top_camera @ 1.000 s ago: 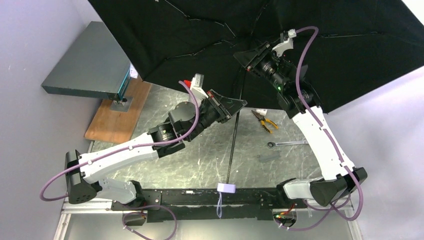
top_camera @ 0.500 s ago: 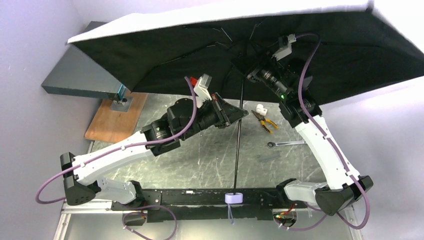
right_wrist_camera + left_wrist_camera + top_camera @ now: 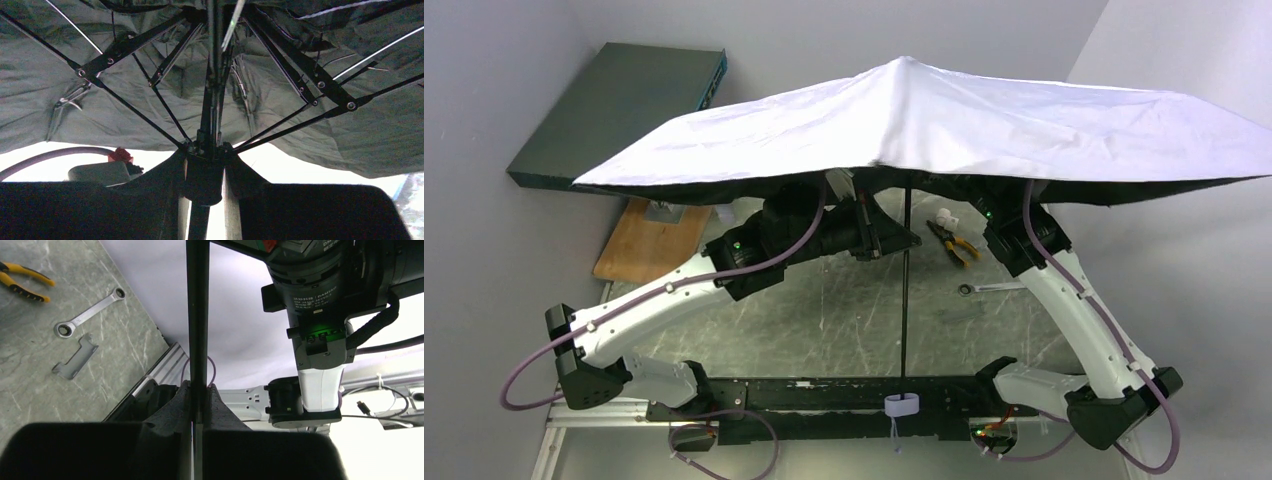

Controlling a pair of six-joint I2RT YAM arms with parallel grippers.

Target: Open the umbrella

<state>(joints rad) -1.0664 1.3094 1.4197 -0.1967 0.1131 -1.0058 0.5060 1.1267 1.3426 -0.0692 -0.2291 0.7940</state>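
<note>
The umbrella (image 3: 944, 115) stands open above the counter (image 3: 824, 320). In the top view its pale canopy spreads from about 9 o'clock to 3 o'clock and covers the upper parts of both arms. Its thin black shaft (image 3: 904, 300) drops straight from under the canopy toward 6 o'clock, where the small pale handle (image 3: 902, 405) sits over the black rail (image 3: 804, 392) between the arm bases. The left gripper (image 3: 900, 238) is clenched on the shaft just below the canopy edge. In its wrist view, the gripper (image 3: 199, 390) has a dark finger pressed against each side of the shaft. The right gripper (image 3: 206, 162) is hidden under the canopy in the top view. Its own camera shows it clamped around the black sliding hub (image 3: 202, 175) on the shaft, with the ribs (image 3: 125, 47) fanning out above it against the dark underside of the fabric. On the counter, at 3 o'clock from the shaft, lie yellow-handled pliers (image 3: 954, 243), and a wrench (image 3: 994, 288) lies at 4 o'clock. The left wrist view also shows a flat metal piece (image 3: 75, 357) just beside the wrench, at its 6 o'clock. A large dark teal box (image 3: 614, 110) sits at 10 o'clock in the top view, with a wooden board (image 3: 639, 250) at its 6 o'clock.
</note>
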